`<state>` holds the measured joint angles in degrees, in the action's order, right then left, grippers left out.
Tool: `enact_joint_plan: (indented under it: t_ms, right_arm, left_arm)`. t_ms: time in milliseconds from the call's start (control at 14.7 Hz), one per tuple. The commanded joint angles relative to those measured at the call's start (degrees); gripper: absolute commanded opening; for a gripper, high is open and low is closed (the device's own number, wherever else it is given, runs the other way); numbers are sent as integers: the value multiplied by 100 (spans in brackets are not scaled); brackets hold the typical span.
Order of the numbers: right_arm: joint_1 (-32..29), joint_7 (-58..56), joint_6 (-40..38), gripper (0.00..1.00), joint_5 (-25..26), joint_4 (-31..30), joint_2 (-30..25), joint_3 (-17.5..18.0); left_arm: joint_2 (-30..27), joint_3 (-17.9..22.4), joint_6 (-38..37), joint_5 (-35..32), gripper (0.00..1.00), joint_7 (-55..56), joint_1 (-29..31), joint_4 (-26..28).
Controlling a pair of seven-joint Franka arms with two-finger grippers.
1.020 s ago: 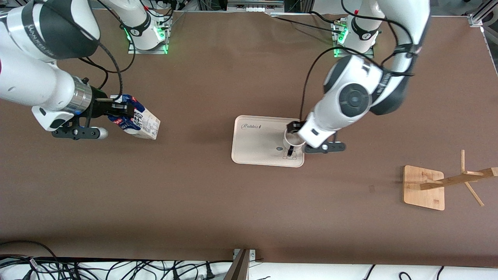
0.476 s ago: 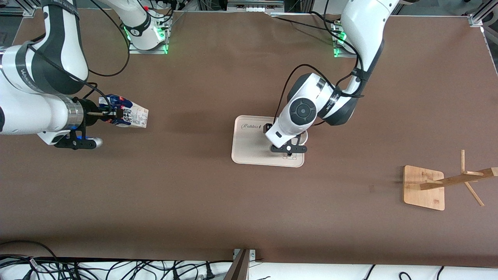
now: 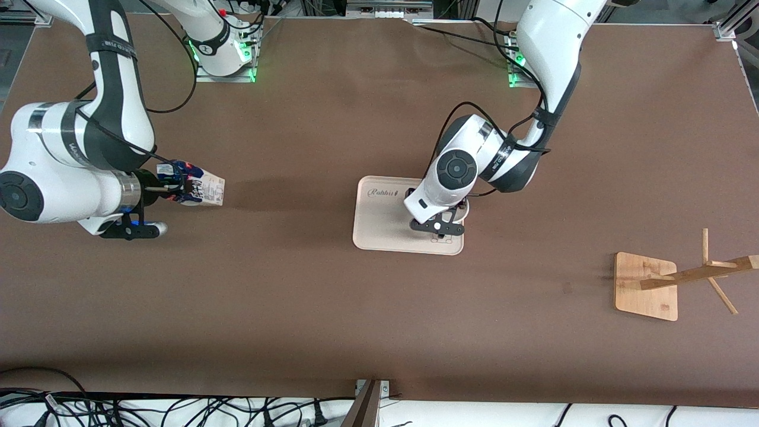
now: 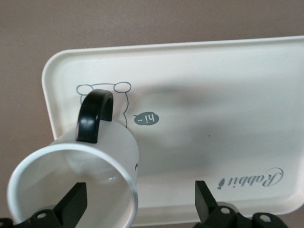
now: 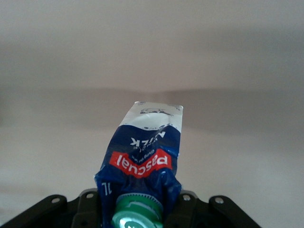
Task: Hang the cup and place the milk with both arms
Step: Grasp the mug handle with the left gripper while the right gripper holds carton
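Observation:
The white cup [image 4: 71, 175] stands on a cream tray [image 4: 213, 95] with its black handle [image 4: 95, 116] upward in the left wrist view. My left gripper [image 4: 137, 209] is open just over it, the cup's wall between the fingers and one black finger [image 4: 73, 209] over the cup's mouth. From the front, the left hand [image 3: 442, 222] hides nearly all of the cup. My right gripper [image 3: 178, 185] is shut on the blue top of the milk [image 3: 204, 190], held tilted over the table at the right arm's end. Its green cap [image 5: 137, 216] sits between the fingers.
The tray [image 3: 379, 228] lies mid-table. A wooden rack on a square base [image 3: 646, 287] with slanted pegs [image 3: 711, 273] stands toward the left arm's end, nearer the front camera. Cables run along the table's front edge.
The left hand has shifted a little sideways and come down over the cup. The right arm has drawn the milk lower and slightly toward its end of the table.

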<state>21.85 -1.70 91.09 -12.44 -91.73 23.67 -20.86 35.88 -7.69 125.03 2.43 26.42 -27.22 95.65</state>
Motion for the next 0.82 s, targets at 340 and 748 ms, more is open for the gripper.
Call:
enact_joint_plan:
  t_ms: [340,748]
  right_arm:
    - [-32,-331,1323,42,102,-1180,-381,56]
    - [-32,-586,1992,43,102,-1593,-416,56]
  left_arm:
    - [-204,83,59,-68,1,-592,59,324]
    - [-292,127,-338,-68,0,-849,295,60]
